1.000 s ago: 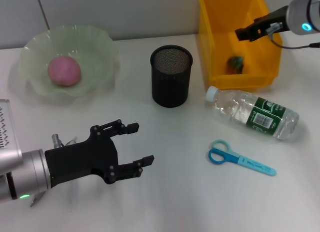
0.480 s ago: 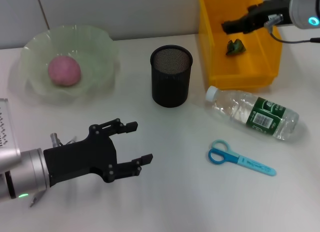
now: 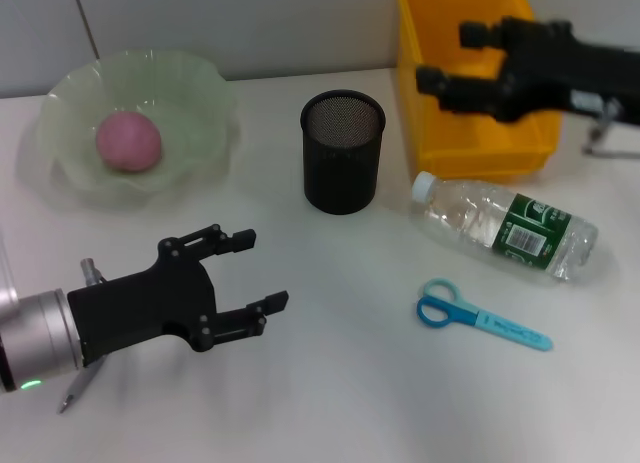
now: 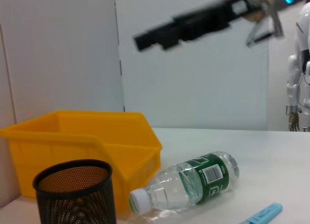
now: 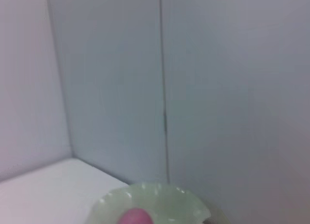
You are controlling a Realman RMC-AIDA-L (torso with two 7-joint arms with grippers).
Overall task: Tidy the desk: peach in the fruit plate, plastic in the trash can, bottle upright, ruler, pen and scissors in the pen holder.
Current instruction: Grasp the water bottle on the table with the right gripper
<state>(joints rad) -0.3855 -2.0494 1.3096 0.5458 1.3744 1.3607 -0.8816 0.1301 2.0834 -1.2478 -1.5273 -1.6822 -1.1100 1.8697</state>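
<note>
— Currently, status near to far?
— My left gripper (image 3: 250, 273) hangs spread over the table (image 3: 330, 383); pen (image 3: 85, 368) beneath it. Bottle (image 3: 505, 228) lies flat beyond. My right gripper (image 3: 450, 55) hovers spread above the trash can (image 3: 470, 143).
— Advice?
— Grasp the bottle mid-body, tip upright slowly.

The bottle (image 3: 505, 227) bears a green label with a barcode, its print unreadable.

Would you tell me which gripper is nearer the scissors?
The left gripper, open, across the desk from the scissors; the right gripper is over the trash can.
</note>
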